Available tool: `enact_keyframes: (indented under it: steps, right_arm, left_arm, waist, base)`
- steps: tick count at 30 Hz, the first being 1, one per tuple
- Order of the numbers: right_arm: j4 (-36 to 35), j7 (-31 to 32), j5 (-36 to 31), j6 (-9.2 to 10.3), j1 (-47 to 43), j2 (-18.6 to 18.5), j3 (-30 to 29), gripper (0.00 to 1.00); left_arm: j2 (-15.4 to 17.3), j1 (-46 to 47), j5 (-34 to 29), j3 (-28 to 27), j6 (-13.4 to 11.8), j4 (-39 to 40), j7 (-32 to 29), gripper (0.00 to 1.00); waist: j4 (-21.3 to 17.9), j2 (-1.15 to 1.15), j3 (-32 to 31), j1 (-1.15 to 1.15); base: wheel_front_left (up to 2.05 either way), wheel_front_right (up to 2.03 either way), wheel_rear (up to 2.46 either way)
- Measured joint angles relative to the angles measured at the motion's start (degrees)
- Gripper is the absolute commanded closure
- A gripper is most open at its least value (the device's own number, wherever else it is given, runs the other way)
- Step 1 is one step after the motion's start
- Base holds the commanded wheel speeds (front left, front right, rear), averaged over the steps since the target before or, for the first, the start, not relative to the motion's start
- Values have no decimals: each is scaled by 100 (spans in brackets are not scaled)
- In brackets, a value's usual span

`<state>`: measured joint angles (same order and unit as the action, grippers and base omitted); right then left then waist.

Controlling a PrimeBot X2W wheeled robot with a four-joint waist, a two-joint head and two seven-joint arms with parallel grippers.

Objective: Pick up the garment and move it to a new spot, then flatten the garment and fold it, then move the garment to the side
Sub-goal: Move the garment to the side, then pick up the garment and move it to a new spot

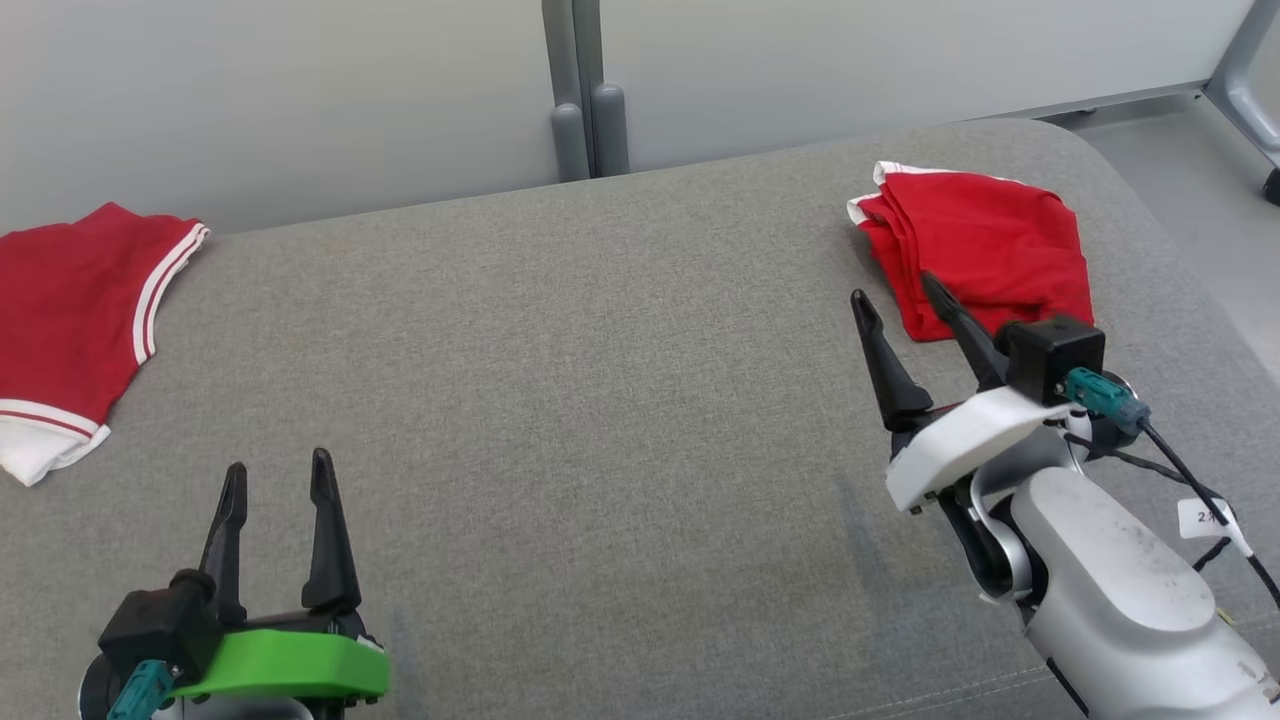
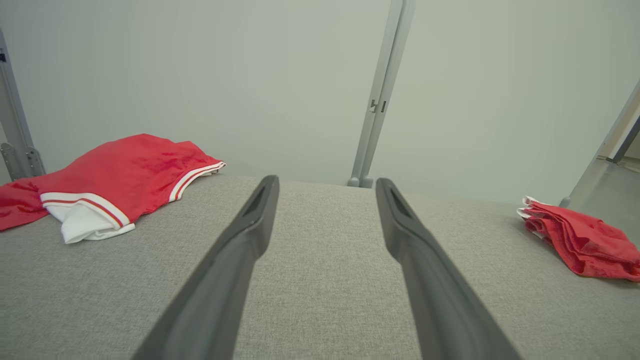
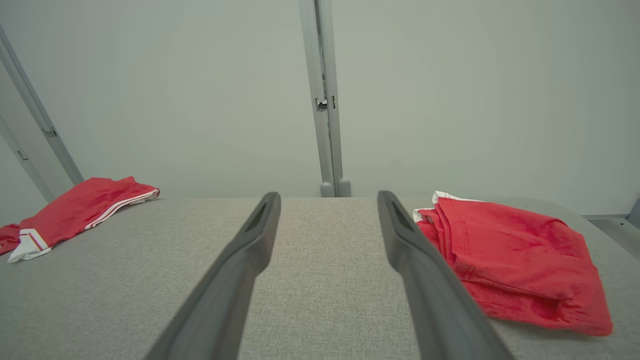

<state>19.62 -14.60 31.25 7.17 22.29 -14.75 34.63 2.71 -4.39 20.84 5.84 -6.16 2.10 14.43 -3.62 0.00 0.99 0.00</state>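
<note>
A red garment with white trim lies folded at the far right of the grey fabric surface. My right gripper is open just in front of its near left corner, with one fingertip over the cloth's edge and nothing between the fingers. In the right wrist view the folded garment sits to the right of the open fingers. A second red garment with white stripes lies spread at the far left. My left gripper is open and empty near the front left, well short of it.
A grey post stands behind the surface's back edge against pale wall panels. The surface's rounded right edge drops to the floor. In the left wrist view the striped garment is at left and the folded one at right.
</note>
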Motion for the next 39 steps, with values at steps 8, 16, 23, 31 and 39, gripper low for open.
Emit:
enact_keyframes:
  steps: [8,16,23,31,39]
  right_arm:
    - [-145,0,-459,1,-586,75,-583,0]
    - [-357,0,-761,1,-999,268,-787,0]
    - [-497,0,-921,1,-1237,409,-856,0]
    - [-600,0,-1074,1,-1394,449,-927,0]
    - [-693,0,-1177,1,-1499,537,-1012,0]
  left_arm:
    - [0,-180,0,-9,-45,-136,0,0]
    - [0,-265,0,-12,-49,-166,0,0]
    - [0,-281,0,-8,-51,-170,0,0]
    - [0,-283,0,18,-52,-186,0,0]
    - [0,-286,0,59,-52,-188,0,0]
  waist:
    - [40,0,-52,0]
    - [59,0,-104,0]
    - [77,0,-128,0]
    - [115,0,-137,0]
    - [153,0,-148,0]
  base:
    - [0,0,0]
    - [0,0,0]
    - [0,0,0]
    - [0,0,0]
    - [0,0,0]
